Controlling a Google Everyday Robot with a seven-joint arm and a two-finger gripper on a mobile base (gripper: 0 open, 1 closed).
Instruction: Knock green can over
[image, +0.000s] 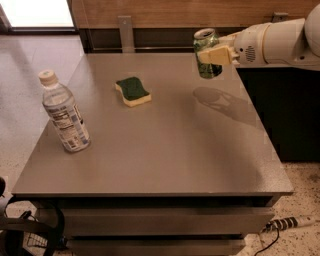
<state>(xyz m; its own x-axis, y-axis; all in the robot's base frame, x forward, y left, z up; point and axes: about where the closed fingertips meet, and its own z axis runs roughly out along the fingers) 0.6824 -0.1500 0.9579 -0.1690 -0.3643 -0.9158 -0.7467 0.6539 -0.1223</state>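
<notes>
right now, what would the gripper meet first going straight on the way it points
The gripper, raised over the table, holds the green can, so that comes first. Past it, leftward in the picture, the way looks free, probably above the sponge; depth is unclear.
</notes>
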